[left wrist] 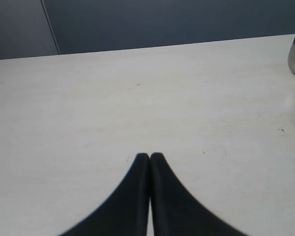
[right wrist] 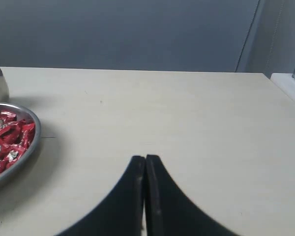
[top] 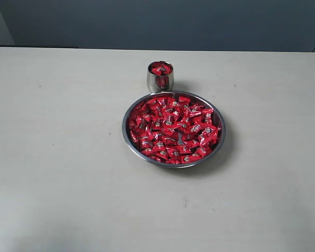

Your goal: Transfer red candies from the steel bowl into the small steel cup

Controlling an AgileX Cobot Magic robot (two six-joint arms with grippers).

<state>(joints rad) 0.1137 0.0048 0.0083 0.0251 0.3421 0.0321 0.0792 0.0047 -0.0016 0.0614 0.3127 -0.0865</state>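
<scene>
We find red candies (top: 160, 68) heaped in the small steel cup (top: 158, 82), many more left in the steel bowl (top: 127, 137), both well apart from our clenched, empty left gripper (left wrist: 150, 156) and right gripper (right wrist: 145, 158).

Left pincer (left wrist: 150, 156): fingers pressed together, holding nothing. Right pincer (right wrist: 145, 158): fingers pressed together, holding nothing.

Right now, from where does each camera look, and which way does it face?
Exterior view: above the table, looking down at the steel bowl of red candies, the small steel cup behind it; no robot part shows.
Left wrist view: low behind the shut left hand, facing across the table; cup at the edge.
Right wrist view: low behind the shut right hand; bowl and cup at the edge.
Shared: all show the cup.
</scene>
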